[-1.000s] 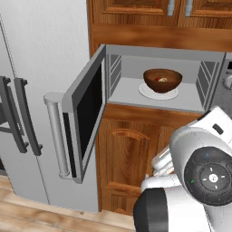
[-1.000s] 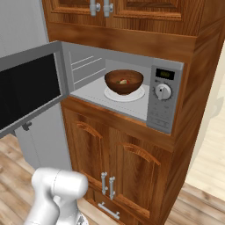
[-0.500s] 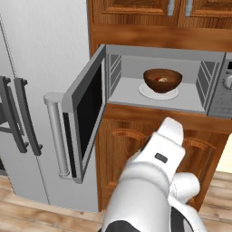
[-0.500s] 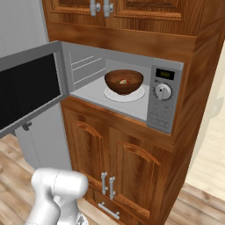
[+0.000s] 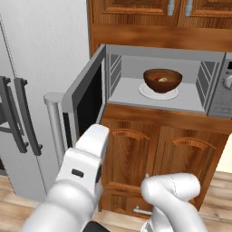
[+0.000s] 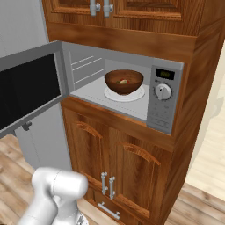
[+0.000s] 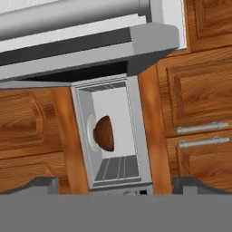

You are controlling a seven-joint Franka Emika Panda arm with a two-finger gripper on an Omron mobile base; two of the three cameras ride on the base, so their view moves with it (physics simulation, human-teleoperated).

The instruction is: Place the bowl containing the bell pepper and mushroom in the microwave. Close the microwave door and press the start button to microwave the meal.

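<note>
The bowl (image 7: 104, 132) sits on the white plate (image 5: 158, 94) inside the microwave (image 6: 132, 94), far ahead of the gripper (image 7: 113, 185), whose fingers are spread wide. The door (image 5: 84, 104) is open.

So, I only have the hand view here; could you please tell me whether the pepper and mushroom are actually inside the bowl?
Observer: Yes. In the right base view the bowl on the white plate holds a red bit and a pale bit, seemingly the bell pepper and the mushroom.
Operator: Thank you. How far open is the door?
Observer: The microwave door is swung wide out to the left, with its handle close to the fridge.
Operator: And where are the controls?
Observer: The control panel sits right of the cavity, with a dial below a small display. I cannot tell which button is start.
</note>
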